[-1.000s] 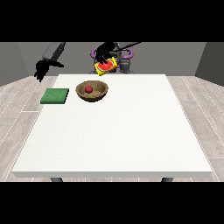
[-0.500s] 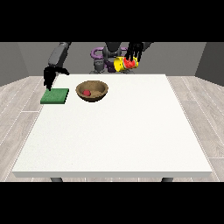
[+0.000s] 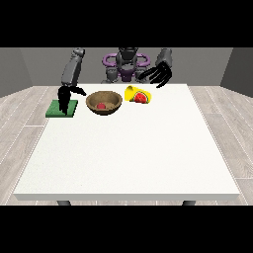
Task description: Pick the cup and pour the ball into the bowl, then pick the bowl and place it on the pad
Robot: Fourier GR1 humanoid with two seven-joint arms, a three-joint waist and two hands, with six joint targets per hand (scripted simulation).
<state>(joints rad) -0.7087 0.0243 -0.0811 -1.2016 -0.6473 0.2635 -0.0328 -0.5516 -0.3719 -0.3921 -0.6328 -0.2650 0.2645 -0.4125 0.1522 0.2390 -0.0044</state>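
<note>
Now the round brown wooden bowl (image 3: 104, 103) sits on the large white table (image 3: 128, 158) with the small red ball (image 3: 102, 105) inside it. At its three o'clock, just beside it, the yellow cup with a watermelon print (image 3: 138, 95) lies on its side. At the bowl's nine o'clock lies the flat green square pad (image 3: 62, 108), beneath the downward-hanging fingers of the hand at the view's left (image 3: 64, 97). The hand at the view's right (image 3: 158, 74) hovers spread open and empty at the cup's one o'clock.
</note>
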